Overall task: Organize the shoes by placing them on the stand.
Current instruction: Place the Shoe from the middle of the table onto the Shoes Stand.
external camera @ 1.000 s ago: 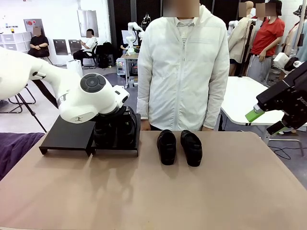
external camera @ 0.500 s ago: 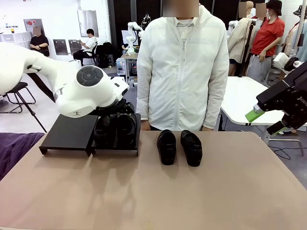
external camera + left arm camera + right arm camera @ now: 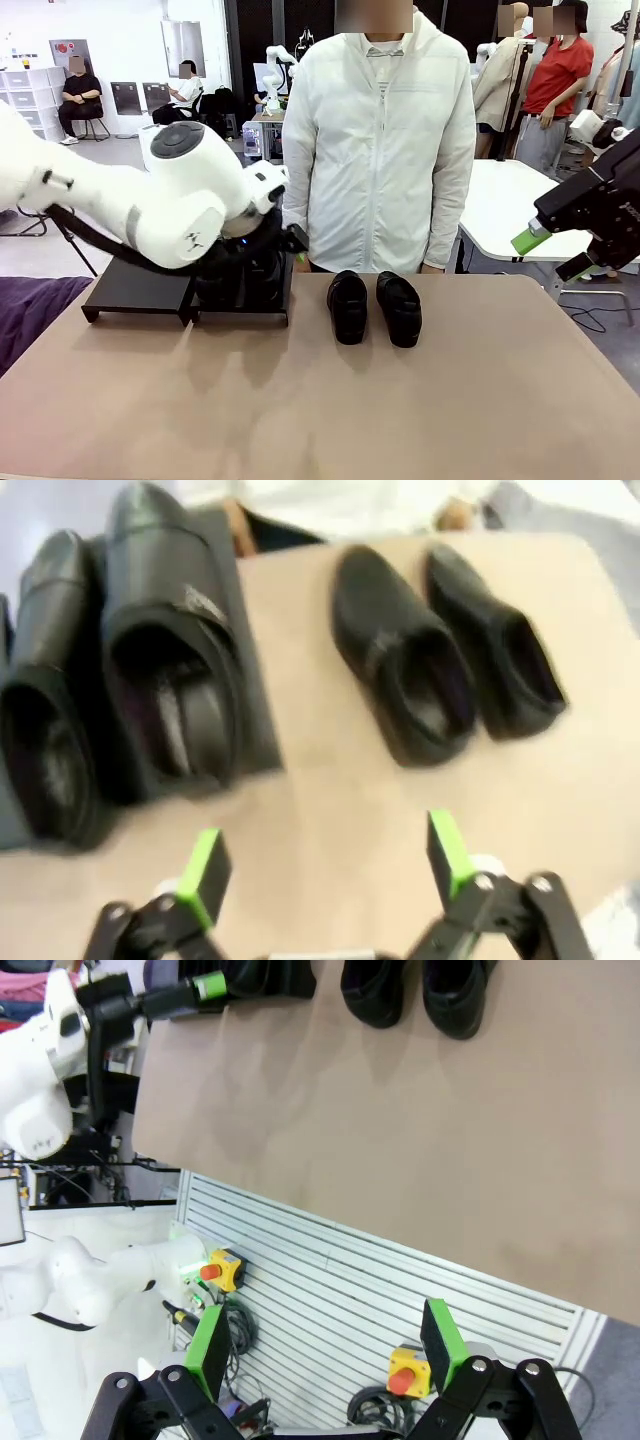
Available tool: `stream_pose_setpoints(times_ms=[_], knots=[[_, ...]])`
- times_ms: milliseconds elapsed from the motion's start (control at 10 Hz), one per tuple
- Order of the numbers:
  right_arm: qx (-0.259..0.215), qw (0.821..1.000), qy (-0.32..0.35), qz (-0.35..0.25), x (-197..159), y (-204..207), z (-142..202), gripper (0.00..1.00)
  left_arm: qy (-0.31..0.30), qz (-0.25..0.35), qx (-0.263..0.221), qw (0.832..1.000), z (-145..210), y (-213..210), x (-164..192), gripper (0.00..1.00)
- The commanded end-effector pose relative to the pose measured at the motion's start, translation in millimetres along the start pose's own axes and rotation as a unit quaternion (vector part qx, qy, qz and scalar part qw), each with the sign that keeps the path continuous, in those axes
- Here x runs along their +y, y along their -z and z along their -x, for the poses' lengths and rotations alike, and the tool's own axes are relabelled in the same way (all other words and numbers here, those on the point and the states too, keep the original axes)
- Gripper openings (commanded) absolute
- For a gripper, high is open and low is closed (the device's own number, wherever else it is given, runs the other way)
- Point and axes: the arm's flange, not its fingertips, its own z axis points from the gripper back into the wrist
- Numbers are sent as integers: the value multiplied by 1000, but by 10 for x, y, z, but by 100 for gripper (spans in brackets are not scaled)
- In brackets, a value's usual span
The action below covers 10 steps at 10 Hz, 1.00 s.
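Since a second ago the left arm (image 3: 180, 200) has lifted off the stand (image 3: 140, 285) and swung toward its right end. Nearest, the left tool (image 3: 325, 858) hangs wide and empty over bare table (image 3: 320, 400), just in front of the stand's right corner. The right tool (image 3: 555, 252) is equally wide and empty, high and well to the right of the stand.

Farther on, two loose shoes (image 3: 347, 305) stand on the table just right of the stand, close together but apart. Two placed shoes (image 3: 170, 670) sit side by side on the stand's right panel; its left panel is bare. A person (image 3: 385, 150) stands behind the loose shoes.

The loose shoes look light, with stiff soles, yielding uppers and glossy, likely slippery leather. Pinching across the sides at mid-foot, low near the sole, seems safest.
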Motion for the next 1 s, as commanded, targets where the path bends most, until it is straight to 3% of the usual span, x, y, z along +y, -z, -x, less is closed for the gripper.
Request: stream_pose_setpoints(times_ms=[0, 200, 300, 400, 500, 600, 700, 900], knots=[[2, 1000, 1, -10, 14, -32, -14, 100, -74, -20, 38, 996, 166, -1669, 1181, 100], [2, 1000, 1, -10, 14, -32, -14, 100, -180, -5, -12, 984, 739, -2005, 1783, 100], [2, 1000, 1, -10, 14, -32, -14, 100, -213, -26, -7, 977, 840, -2090, 2047, 100], [2, 1000, 1, -10, 14, -32, -14, 100, -180, 38, 28, 983, 912, -2155, 2292, 100], [2, 1000, 1, -10, 14, -32, -14, 100, -197, 78, 22, 977, 1004, -2198, 2481, 100], [2, 1000, 1, -10, 14, -32, -14, 100, -209, 129, -23, 969, 1135, -2248, 2630, 100], [2, 1000, 1, -10, 14, -32, -14, 100, -210, 42, 9, 977, 1006, -2270, 2407, 100], [2, 1000, 1, -10, 14, -32, -14, 100, -210, 42, 9, 977, 1006, -2270, 2407, 100]])
